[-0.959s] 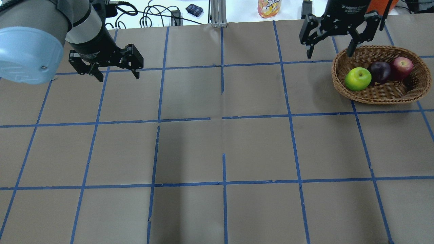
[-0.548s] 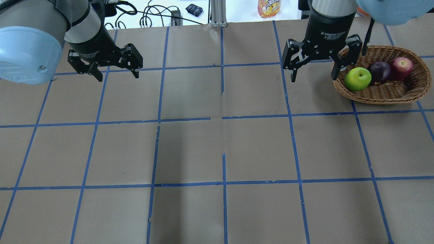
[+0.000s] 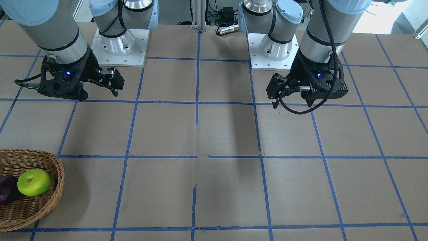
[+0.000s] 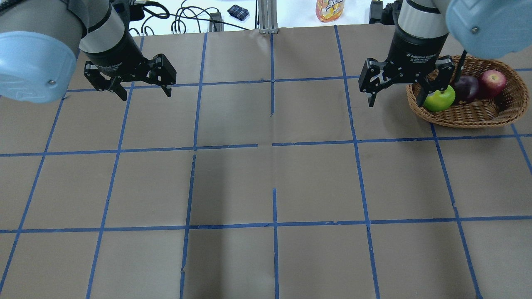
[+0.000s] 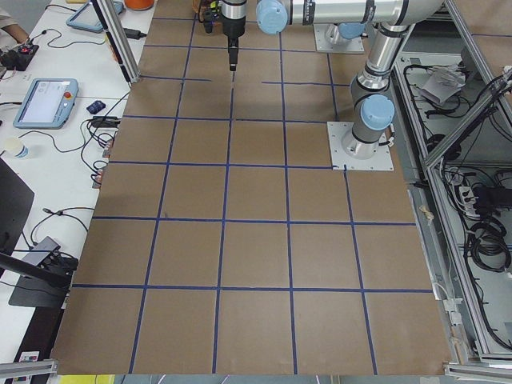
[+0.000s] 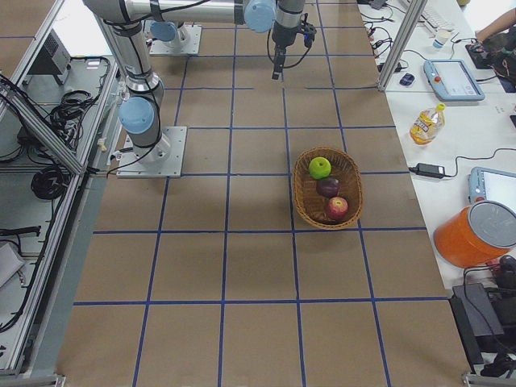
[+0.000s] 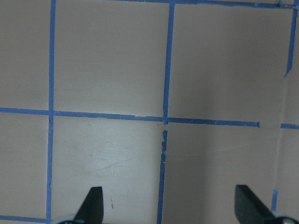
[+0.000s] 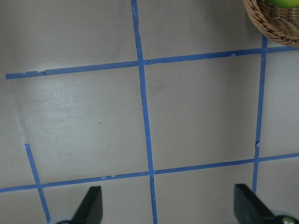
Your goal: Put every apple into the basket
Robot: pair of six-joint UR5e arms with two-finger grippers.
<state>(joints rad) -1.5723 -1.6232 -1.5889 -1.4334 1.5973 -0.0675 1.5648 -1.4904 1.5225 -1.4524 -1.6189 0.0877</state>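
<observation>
The wicker basket [image 4: 474, 118] sits at the table's far right and holds three apples: a green one [image 4: 441, 101], a maroon one [image 4: 466, 88] and a red one [image 4: 493, 81]. From the right side the same row lies in the basket [image 6: 352, 173]: green [image 6: 320, 168], maroon [image 6: 327, 187], red [image 6: 337, 208]. My right gripper [image 4: 395, 103] hangs open and empty just left of the basket, one finger overlapping the green apple in the overhead view. Its wrist view catches only the basket's edge [image 8: 273, 23] and a sliver of the green apple. My left gripper [image 4: 145, 94] is open and empty over bare table at the far left.
An orange drink bottle [image 4: 329, 9] and cables [image 4: 187, 18] lie beyond the table's far edge. Both arm bases [image 3: 118, 43] [image 3: 274, 47] stand at the robot's side. An orange bucket [image 6: 476, 234] stands off the table on the operators' side.
My right gripper has moved from over the basket's far left rim toward the near side and down, ending left of the basket, still open. The left gripper and the apples have not moved.
</observation>
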